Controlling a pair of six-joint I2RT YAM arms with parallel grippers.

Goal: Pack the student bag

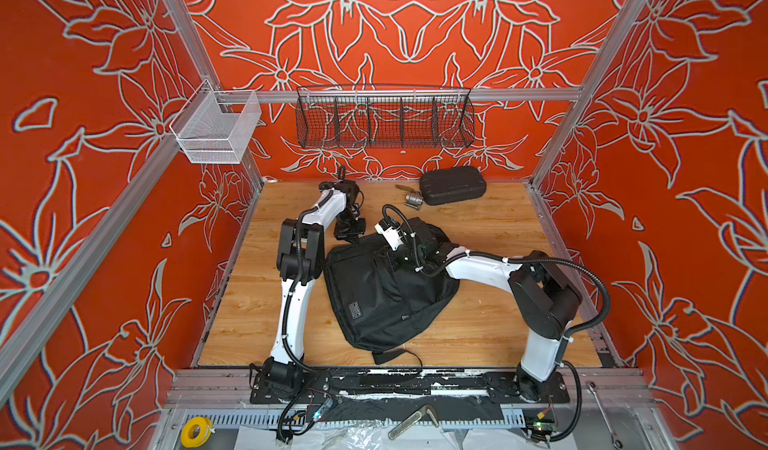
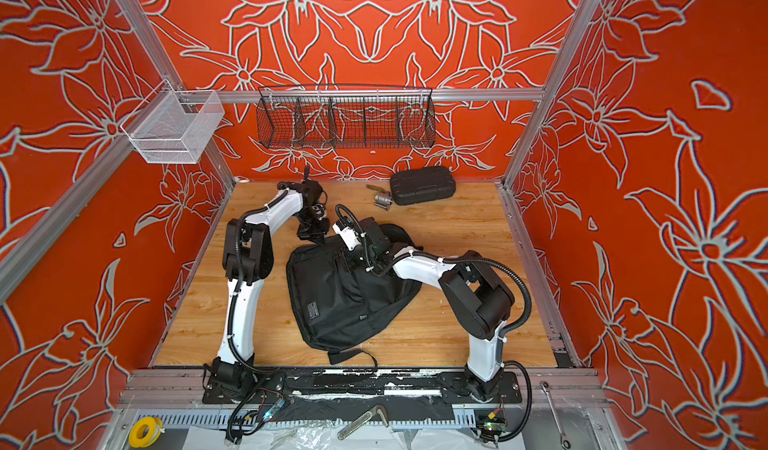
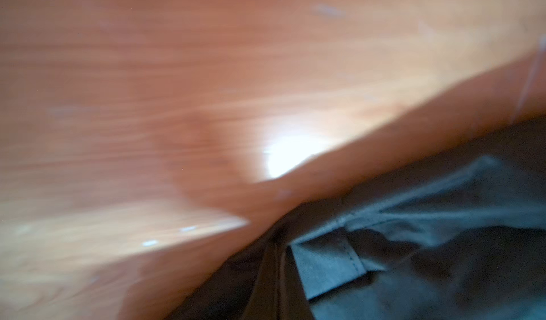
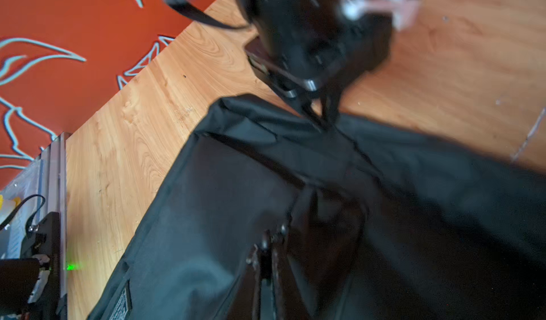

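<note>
1. Student bag point(image 1: 374, 302): large soft black backpack, lying flat mid-counter in both top views, label patch facing up, one strap trailing toward the near edge.
2. Counter point(image 1: 498, 227): wood-grain surface, bare around the bag.
3. Left gripper point(image 1: 351, 236): lowered at the bag's far left corner. In the right wrist view point(image 4: 317, 117) its jaws are drawn together, pinching a fold of the bag's top edge.
4. Right gripper point(image 1: 399, 261): pressed down onto the bag's upper part. Its jaws sit narrow against the dark fabric; whether any cloth is caught between them I cannot tell.
5. Black hard case point(image 1: 452, 185): oblong, at the far edge of the counter, well apart from the bag.
6. Small metal object point(image 1: 412, 200): just beside the case, on its left.
7. Black wire basket point(image 1: 384, 117): hung on the back rail.
8. White mesh basket point(image 1: 216, 130): hung at the left corner.
</note>
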